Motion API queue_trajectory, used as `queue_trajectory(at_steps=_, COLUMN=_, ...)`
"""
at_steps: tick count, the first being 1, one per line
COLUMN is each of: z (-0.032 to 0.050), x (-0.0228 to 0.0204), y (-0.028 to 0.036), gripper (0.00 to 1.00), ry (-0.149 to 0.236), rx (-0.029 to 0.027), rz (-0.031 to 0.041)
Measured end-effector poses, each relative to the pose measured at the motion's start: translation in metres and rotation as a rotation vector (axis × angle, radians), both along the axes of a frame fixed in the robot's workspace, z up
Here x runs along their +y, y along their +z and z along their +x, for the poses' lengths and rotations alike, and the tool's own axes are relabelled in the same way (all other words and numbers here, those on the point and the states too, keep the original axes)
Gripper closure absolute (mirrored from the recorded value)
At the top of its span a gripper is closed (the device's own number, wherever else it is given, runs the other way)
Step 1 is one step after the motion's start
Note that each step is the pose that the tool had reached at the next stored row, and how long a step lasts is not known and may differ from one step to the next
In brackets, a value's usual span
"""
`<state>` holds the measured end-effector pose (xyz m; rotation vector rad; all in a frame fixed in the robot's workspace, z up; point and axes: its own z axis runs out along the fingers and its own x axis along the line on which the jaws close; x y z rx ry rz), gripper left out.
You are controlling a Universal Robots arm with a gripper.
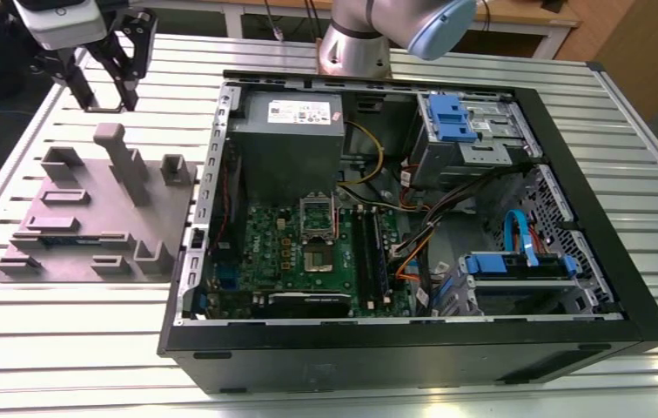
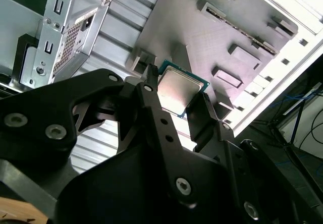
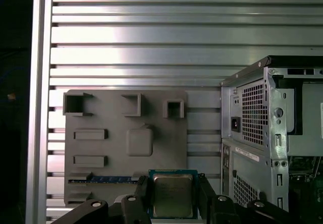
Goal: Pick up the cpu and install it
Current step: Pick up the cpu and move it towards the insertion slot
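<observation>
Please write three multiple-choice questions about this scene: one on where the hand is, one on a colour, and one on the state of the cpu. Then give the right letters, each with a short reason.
1. In the exterior view, where is the hand relative to the computer case?
A) inside it
B) outside it, over the table, on the exterior view's left
C) under it

2. What colour are the drive brackets in the case?
A) red
B) blue
C) yellow

3. What is the state of the cpu?
A) seated in a socket
B) lying loose on the table
C) held between the hand's fingers

Answers:
1 B: the hand hangs beyond the grey plate, outside the case.
2 B: the brackets are plainly blue.
3 C: both wrist views show the fingers closed on its edges.
</observation>
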<state>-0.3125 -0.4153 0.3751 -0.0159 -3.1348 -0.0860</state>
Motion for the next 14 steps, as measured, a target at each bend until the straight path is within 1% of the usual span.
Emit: queue_trajectory(at_steps=14, z=0.0033, x=0.0, y=0.0, gripper=0.53, ry=0.0, rx=0.0001, rz=0.0)
